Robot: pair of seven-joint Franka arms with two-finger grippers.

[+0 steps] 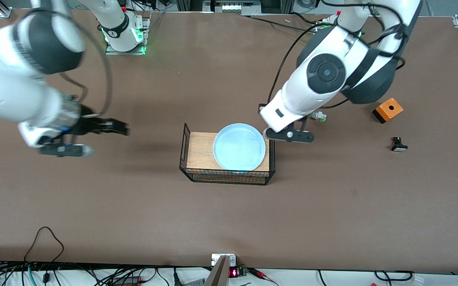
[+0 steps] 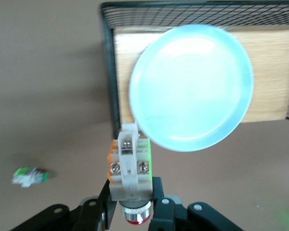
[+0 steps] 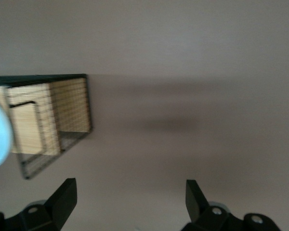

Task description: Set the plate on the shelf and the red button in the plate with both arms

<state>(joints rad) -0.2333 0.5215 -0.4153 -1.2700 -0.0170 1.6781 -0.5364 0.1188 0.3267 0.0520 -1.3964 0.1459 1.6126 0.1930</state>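
Observation:
The pale blue plate (image 1: 239, 147) lies in a black wire basket (image 1: 184, 159) on a wooden board, resting against the rim at the left arm's end. My left gripper (image 1: 272, 129) hangs just beside that end of the basket. In the left wrist view it (image 2: 135, 211) is shut on the red button (image 2: 130, 168), with the white body pointing out and the red cap between the fingers; the plate (image 2: 192, 86) lies just ahead of it. My right gripper (image 1: 123, 128) is open and empty over bare table toward the right arm's end (image 3: 130, 192).
A small white and green part (image 1: 317, 116) lies by the left arm, also in the left wrist view (image 2: 30, 176). An orange box (image 1: 388, 109) and a black part with a white square cap (image 1: 398, 145) lie toward the left arm's end.

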